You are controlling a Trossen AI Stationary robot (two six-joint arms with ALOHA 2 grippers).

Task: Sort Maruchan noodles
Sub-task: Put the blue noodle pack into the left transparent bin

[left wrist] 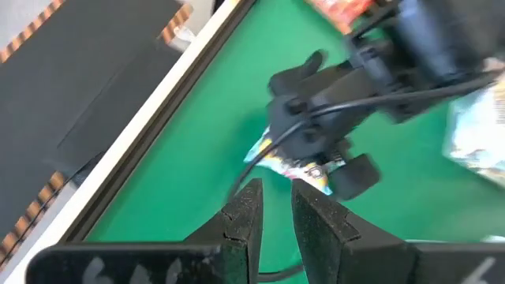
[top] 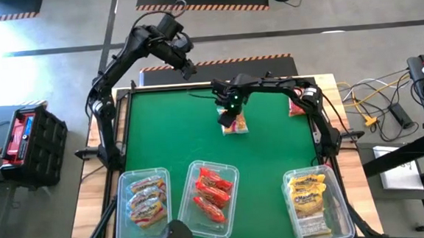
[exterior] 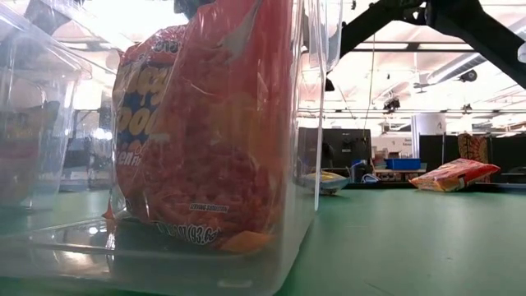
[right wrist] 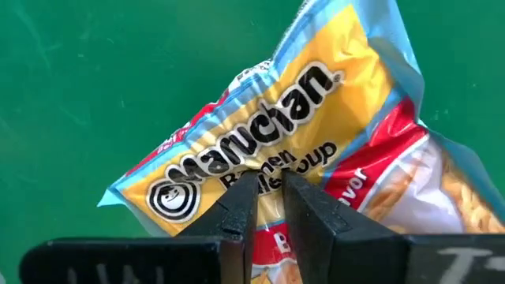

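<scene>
A Maruchan packet [right wrist: 300,118] with a yellow label, blue edges and a red band lies on the green table toward its far side, also seen in the high view as the packet [top: 235,125]. My right gripper [right wrist: 272,209] stands over it from above, nearly closed; the right gripper [top: 230,112] covers part of it. A red packet [top: 296,108] lies flat near the far right edge. My left gripper [top: 186,63] hangs raised over the far left edge, its fingers [left wrist: 245,217] shut on nothing. My right gripper is over the packet's printed face [right wrist: 272,177] near its middle with nothing between its two fingers, coming from above and pointing down. The fingers cover the exact spot. In the low view the packet [exterior: 325,182] still sits on the table.
Three clear bins stand along the near edge: the left bin [top: 122,213] with orange-pink packets, the middle bin [top: 233,169] with red ones, the right bin [top: 335,200] with yellow ones. Green table [top: 169,136] lies bare between the bins and the arms. The middle bin fills the low view.
</scene>
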